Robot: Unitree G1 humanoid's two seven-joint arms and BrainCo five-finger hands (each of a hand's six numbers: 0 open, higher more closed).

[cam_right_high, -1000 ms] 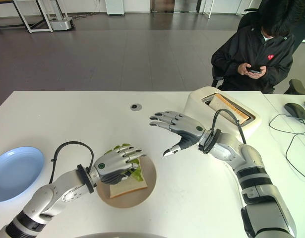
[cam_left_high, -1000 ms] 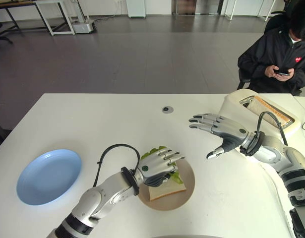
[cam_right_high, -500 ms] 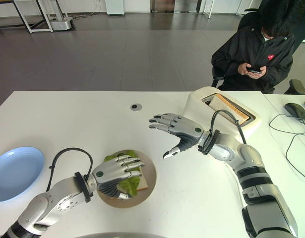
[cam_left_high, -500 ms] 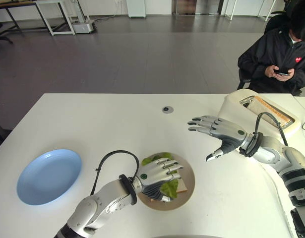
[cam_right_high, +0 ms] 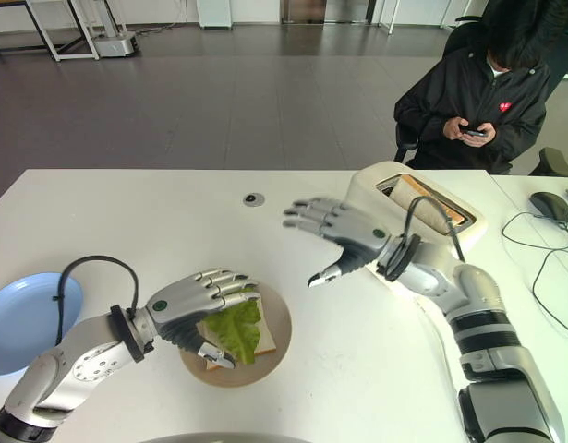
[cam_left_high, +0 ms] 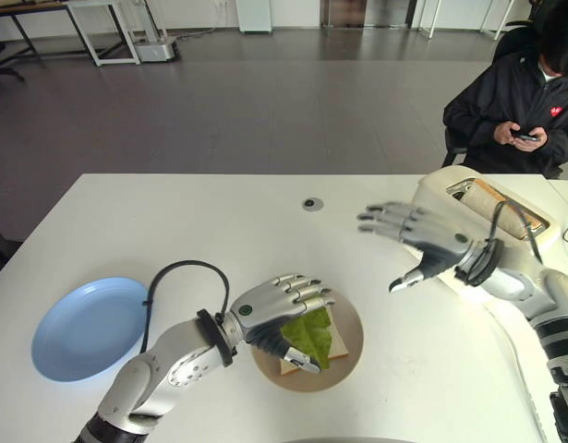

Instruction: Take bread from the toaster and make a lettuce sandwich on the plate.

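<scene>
Desk (cam_left_high: pixel 173 221): white, broad top, running across the lower part of both views.
Blue plate (cam_left_high: pixel 90 328): round, pale blue, lying flat on the desk near its left edge.
Cap (cam_left_high: pixel 311 204): small, round and grey, set flush in the desk top toward the far edge, about mid-width.
Mouse (cam_right_high: pixel 548 205): dark computer mouse, resting on the white surface at the far right.
Floor (cam_left_high: pixel 265 101): dark grey with a slight sheen, stretching away beyond the desk's far edge.
Frame table (cam_left_high: pixel 99 28): pale metal legs and cross-bars, standing at the back left of the room.
Unit (cam_left_high: pixel 154 48): low, pale, on the floor just beside the frame table's legs.
</scene>
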